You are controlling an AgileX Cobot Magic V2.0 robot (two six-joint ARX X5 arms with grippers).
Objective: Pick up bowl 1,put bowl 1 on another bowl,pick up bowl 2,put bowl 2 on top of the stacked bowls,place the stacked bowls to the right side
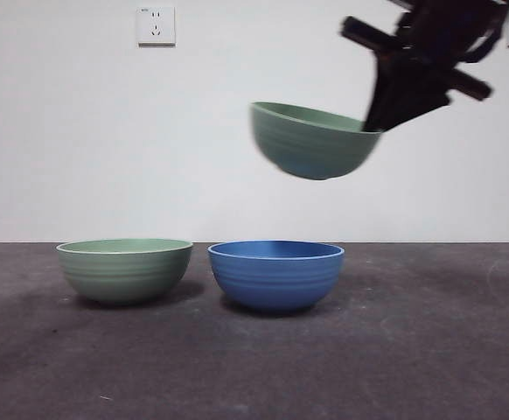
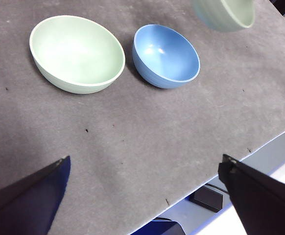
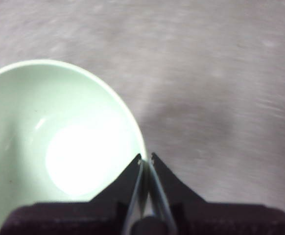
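Blue bowl [image 2: 166, 56] smooth, slightly glossy, faintly ribbed; green bowls [image 2: 77, 53] matt, plastic-looking; surface [image 1: 412, 350] rough grey cloth-like.

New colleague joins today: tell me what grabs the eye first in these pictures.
A pale green bowl hangs in mid-air, tilted, pinched at its rim by the right gripper. Below it on the dark table, the blue bowl and a second green bowl sit side by side, apart.

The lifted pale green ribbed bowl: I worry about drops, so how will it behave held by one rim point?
The pale green ribbed bowl probably stays stiff: it keeps its shape though the right end effector pinches only its rim. It hangs tilted, so it may swing. Its smooth, glossy-looking wall could slip.
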